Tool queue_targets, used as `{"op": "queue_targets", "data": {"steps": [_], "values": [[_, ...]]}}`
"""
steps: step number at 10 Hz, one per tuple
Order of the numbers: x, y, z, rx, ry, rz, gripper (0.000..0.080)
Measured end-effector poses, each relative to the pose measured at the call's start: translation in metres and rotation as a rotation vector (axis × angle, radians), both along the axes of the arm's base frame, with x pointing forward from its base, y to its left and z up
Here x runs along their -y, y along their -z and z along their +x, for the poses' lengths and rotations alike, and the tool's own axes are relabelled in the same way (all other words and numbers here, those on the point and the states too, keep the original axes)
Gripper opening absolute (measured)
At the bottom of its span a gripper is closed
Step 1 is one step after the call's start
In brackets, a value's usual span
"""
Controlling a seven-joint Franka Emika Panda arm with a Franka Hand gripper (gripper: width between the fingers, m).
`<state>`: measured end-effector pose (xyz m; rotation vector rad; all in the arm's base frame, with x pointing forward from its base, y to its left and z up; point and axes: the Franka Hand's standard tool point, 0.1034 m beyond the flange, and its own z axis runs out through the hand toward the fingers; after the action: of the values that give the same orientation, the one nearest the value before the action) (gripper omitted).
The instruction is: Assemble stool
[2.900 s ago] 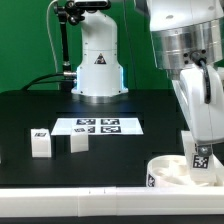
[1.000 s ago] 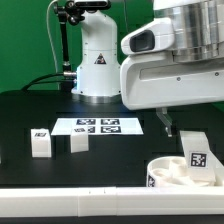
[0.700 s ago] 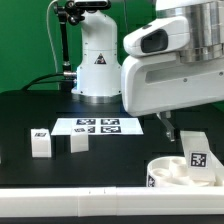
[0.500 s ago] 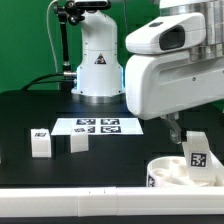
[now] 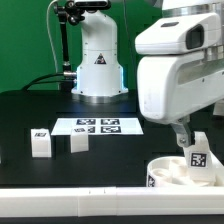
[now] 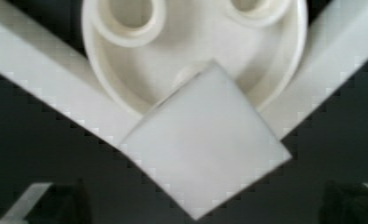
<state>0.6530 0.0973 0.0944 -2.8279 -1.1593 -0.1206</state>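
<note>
Standing in the seat at five o'clock of the exterior view, one leg is overhung by the end effector, spread wide and empty. If it is closed off-centre, the leg could be tipped or jammed crooked in the seat.

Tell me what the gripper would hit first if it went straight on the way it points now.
Most likely the leg standing on the seat: the wrist view shows it centred ahead of the open jaws, with the seat behind it. How far off it is, the pictures do not show.
</note>
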Motion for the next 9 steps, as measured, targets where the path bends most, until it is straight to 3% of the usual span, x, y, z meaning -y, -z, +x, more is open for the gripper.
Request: {"op": "queue_targets", "data": {"steps": [5,9], "values": [[-0.001,0.002,-0.001,0.040,-0.430,-0.066,0.0649],[0.000,0.012,-0.009,0.033,-0.452,-0.071,0.0649]]}}
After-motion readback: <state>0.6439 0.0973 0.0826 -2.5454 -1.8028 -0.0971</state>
